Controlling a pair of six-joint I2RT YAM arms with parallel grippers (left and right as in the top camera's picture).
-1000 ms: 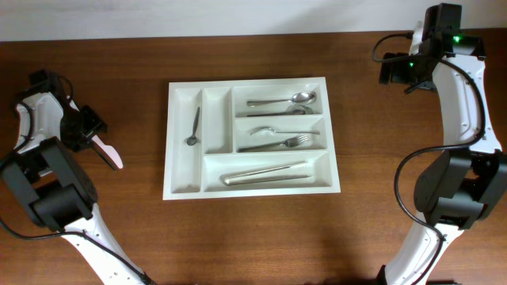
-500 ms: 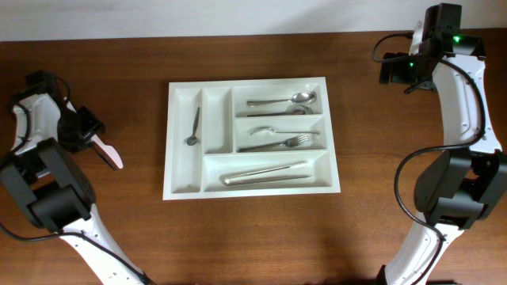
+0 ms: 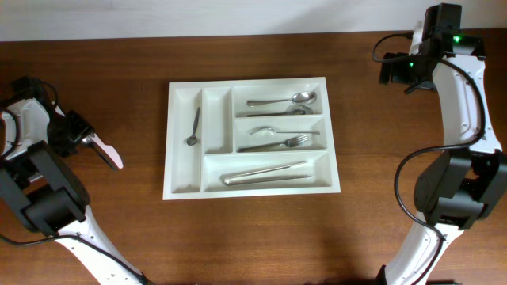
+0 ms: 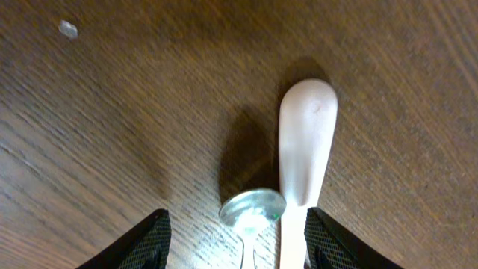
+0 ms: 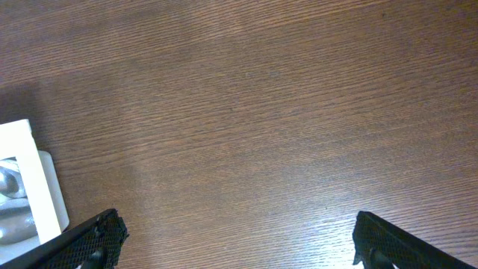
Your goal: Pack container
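The table (image 3: 261, 237) carries the container (image 3: 247, 81) at its centre, long side across and between the two arms, so either arm can reach a compartment. Its contents are sorted by type. Knives (image 3: 265, 172) lie in the long near compartment, forks (image 3: 277, 139) in the middle one and spoons (image 3: 281, 101) in the far one. A teaspoon (image 3: 193, 127) lies in the leftmost narrow upright compartment, and the narrow compartment beside it holds nothing. The right gripper (image 5: 237, 224) is positioned off the container's far right corner, jaws at full width over bare wood and holding nothing, presumably to keep clear of the work. The left gripper (image 4: 237, 224) sits well left of the container with its jaws at medium width. They straddle two items outside the container: a white round-ended utensil (image 4: 306, 134) and a small metal spoon (image 4: 252, 209). Bare wood shows between the left finger and the spoon, so no grip is evident. Judged status: packing is nearly complete, and these two pieces are still to be packed.
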